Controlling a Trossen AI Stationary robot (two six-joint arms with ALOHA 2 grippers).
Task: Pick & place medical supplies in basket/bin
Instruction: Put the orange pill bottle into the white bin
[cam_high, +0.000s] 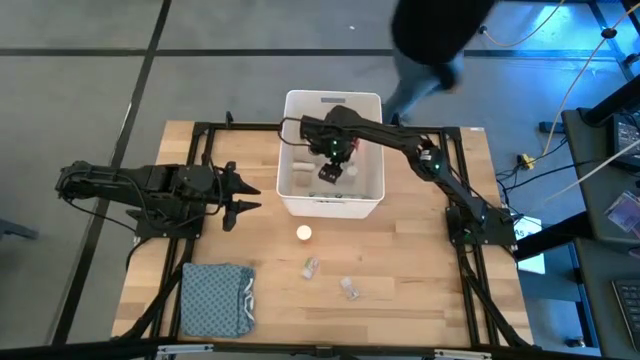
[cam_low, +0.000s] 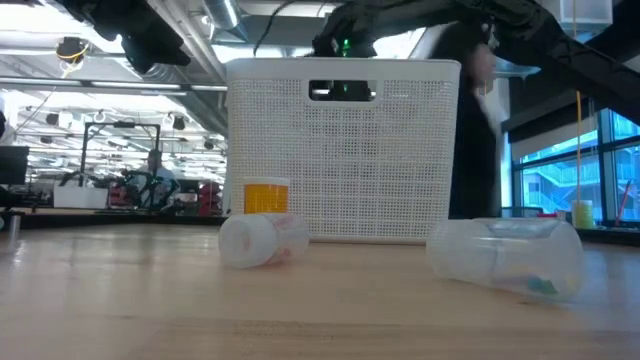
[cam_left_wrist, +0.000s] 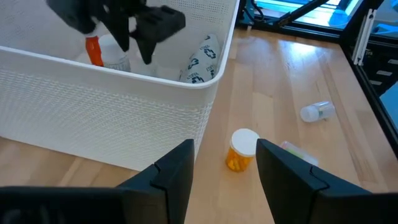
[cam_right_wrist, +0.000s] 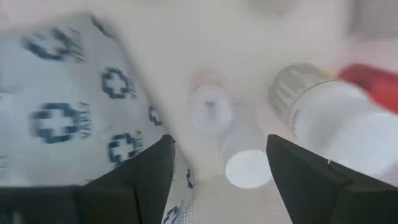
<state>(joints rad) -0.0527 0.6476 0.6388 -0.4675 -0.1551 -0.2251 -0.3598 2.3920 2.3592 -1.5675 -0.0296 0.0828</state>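
The right gripper hangs inside the large white rectangular plastic tub, its two dark fingers spread apart with nothing clamped between them. Just past those fingers, on the tub floor, lie a small clear vial with a white end, a white bottle with a white cap and a red item beside it, and a grey flat packet printed with dark blue crosses on the other side. The left wrist view shows the same gripper over the tub's rim, with the cross-printed packet leaning against the inner wall and a white-capped white bottle and a red item near it. The tub stands at the far middle of the light wooden table. On the bare wood in front of it sit an orange pill bottle with a white cap, standing upright close to the tub's near wall, and two clear plastic vials lying on their sides, one nearer the tub, the other further toward the table's front edge. The left gripper waits at the table's left side, level with the tub's near corner, fingers parted and empty. A folded blue-grey cloth lies at the front left corner. A person stands beyond the far edge.
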